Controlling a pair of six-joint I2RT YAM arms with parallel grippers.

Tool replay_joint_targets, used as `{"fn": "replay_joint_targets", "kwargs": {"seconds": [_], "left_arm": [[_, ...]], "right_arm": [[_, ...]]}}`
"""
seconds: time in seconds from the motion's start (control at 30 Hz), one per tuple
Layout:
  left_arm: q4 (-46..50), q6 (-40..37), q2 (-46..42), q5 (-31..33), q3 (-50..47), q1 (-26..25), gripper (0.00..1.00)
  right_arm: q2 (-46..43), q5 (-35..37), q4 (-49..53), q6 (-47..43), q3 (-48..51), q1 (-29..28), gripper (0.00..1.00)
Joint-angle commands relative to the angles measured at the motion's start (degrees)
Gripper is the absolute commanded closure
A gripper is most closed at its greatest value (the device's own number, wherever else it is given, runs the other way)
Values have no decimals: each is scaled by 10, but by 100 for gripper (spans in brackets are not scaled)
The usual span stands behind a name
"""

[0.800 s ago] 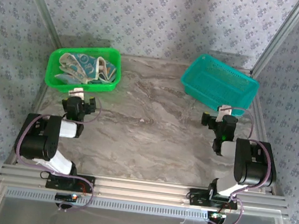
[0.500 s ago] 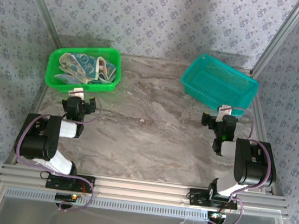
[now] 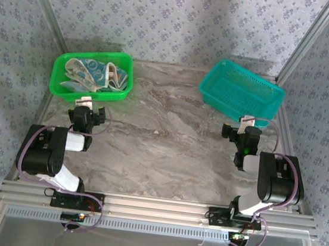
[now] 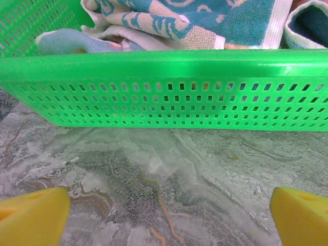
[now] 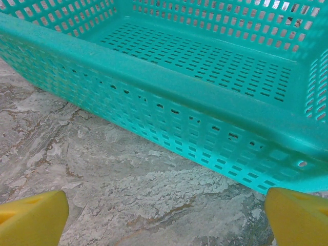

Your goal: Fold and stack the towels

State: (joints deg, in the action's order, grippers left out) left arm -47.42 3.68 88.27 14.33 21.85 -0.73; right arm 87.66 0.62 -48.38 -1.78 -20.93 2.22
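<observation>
Near the left side of the grey marbled table (image 3: 161, 146), the left gripper (image 3: 89, 106) hovers with its yellow-padded jaws spread wide, holding nothing. It sits just short of a green perforated plastic basket (image 4: 164, 92), where the crumpled blue and teal printed cloth towels (image 3: 92, 73) lie heaped. The right gripper (image 3: 240, 125), equally wide and unladen, faces a teal perforated plastic basket (image 5: 179, 87).

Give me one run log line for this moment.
stage: nothing folded yet | towels: heaped in green basket | left gripper: open, facing green basket | right gripper: open, facing teal basket
</observation>
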Motion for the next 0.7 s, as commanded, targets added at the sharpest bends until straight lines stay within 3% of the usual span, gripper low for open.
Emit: {"fn": "replay_joint_targets", "kwargs": {"seconds": [0.0,0.1,0.2,0.27,0.33,0.5,0.57,0.67], "left_arm": [[-2,8,-24,0,6,3,0],[106,15,-87,26,35,1,0],[327,56,-156,60,113,1,0],[497,141,-181,95,193,2,0],[596,164,-193,73,245,2,0],[636,215,-212,-3,286,4,0],[633,217,-188,-49,317,5,0],[642,216,-116,-88,388,1,4]], "right_arm": [[-1,5,-6,5,-8,0,0],[-24,18,7,-5,-7,-12,0],[-92,62,82,-2,-15,-28,0],[-150,78,176,32,-35,-30,0],[-199,68,244,61,-46,-30,0],[-306,17,341,161,-55,-25,0],[-334,6,375,245,-69,-11,0],[-334,-28,413,282,-107,-6,0]]}}
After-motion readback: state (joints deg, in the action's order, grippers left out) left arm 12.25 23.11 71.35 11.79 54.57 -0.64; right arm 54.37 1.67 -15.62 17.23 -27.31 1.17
